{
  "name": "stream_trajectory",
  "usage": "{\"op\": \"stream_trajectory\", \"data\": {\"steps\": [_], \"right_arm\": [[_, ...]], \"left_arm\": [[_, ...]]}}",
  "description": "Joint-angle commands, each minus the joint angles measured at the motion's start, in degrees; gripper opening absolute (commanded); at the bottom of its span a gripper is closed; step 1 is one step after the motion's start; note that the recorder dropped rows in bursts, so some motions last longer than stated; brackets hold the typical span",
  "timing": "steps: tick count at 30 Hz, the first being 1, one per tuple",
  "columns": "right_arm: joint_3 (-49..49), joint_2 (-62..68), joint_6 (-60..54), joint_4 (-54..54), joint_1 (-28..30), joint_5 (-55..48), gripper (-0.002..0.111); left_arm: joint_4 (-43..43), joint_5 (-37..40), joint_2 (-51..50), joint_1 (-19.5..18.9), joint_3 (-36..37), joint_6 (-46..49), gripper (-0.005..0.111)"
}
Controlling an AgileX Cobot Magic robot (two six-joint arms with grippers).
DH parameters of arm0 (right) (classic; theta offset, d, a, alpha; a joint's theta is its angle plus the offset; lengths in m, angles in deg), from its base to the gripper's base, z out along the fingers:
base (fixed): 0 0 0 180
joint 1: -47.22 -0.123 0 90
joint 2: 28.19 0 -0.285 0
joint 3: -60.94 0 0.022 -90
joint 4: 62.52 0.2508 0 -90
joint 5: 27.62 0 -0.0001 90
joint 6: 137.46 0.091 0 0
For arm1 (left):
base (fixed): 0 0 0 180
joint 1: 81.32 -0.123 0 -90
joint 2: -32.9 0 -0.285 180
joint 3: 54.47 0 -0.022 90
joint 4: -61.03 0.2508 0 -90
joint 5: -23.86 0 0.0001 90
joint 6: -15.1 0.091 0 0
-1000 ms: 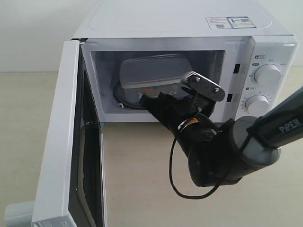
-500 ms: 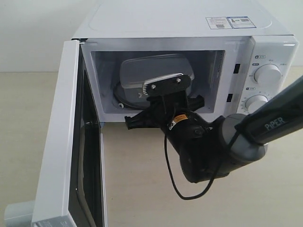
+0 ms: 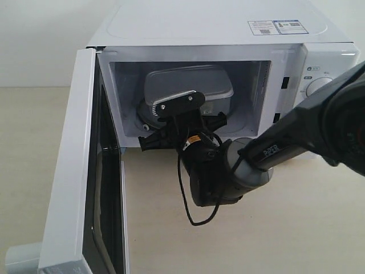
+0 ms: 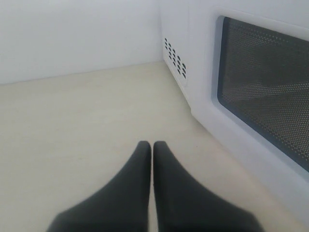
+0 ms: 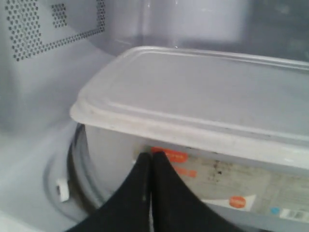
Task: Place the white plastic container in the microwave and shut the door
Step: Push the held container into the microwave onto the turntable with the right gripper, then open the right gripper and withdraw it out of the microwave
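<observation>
The white plastic container (image 3: 188, 85) sits inside the open microwave (image 3: 217, 28) on the glass turntable (image 5: 79, 159), lid on, its labelled side facing out. My right gripper (image 3: 181, 119) is at the cavity mouth, largely hidden behind its wrist mount. In the right wrist view the right gripper (image 5: 152, 154) is shut and empty, tips right against the label side of the container (image 5: 203, 92); actual contact is unclear. The door (image 3: 71, 165) stands wide open to the left. My left gripper (image 4: 152, 144) is shut and empty over the table, beside the outer face of the door (image 4: 263, 87).
The right arm's grey elbow (image 3: 228, 177) and a loose black cable (image 3: 188, 205) hang over the beige table (image 3: 285, 240) in front of the microwave. The arm covers much of the control panel, with one dial (image 3: 313, 85) partly showing. A grey piece (image 3: 20, 257) shows by the door's lower corner.
The right arm has swung left and its wrist has turned, bringing the gripper before the container's left half. The container and door have not moved.
</observation>
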Motion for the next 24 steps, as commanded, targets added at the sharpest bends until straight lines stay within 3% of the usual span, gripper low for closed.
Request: {"op": "stream_trajectory", "data": {"steps": [1,9,17,24], "right_arm": [[-1.03,0.39,-0.52,1.58,1.27,0.77,0.0],[-0.57,-0.57,-0.66,2.25,1.42,-1.14,0.0],[9.83,-8.67,-0.94,2.75,-0.32,1.46,0.0],[19.27,-17.86,-2.23,3.99,-6.96,0.53,0.0]], "left_arm": [[0.31,-0.01,0.07,-0.27,0.23,0.0,0.004],[0.31,-0.01,0.07,-0.27,0.23,0.0,0.004],[0.31,-0.01,0.07,-0.27,0.23,0.0,0.004],[0.31,-0.01,0.07,-0.27,0.23,0.0,0.004]]}}
